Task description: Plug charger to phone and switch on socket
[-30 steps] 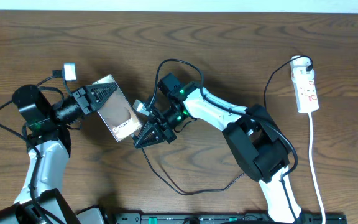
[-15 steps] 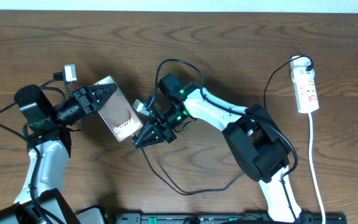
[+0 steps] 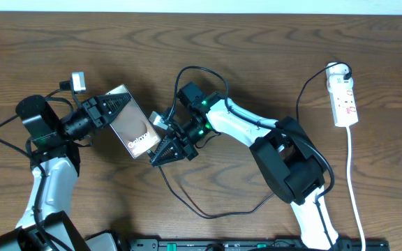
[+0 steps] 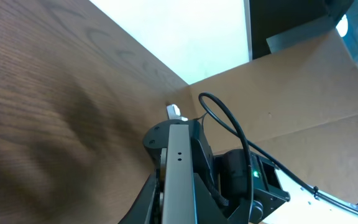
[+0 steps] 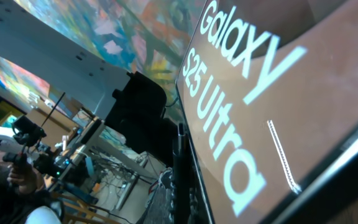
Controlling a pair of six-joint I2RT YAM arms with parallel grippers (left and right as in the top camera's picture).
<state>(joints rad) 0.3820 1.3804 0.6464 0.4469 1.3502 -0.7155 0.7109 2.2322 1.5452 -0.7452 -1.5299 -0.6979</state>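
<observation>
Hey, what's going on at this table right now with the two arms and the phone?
The left gripper is clamped on one end of the phone, holding it tilted above the table. The right gripper is shut at the phone's opposite end, where the charger cable runs into it, apparently lining up the connector. Whether the tip is in the port can't be seen. The socket lies far to the right, untouched.

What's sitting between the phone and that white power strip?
Overhead view: the right arm spans most of it, then bare table and the thin charger cable just before the strip.
</observation>
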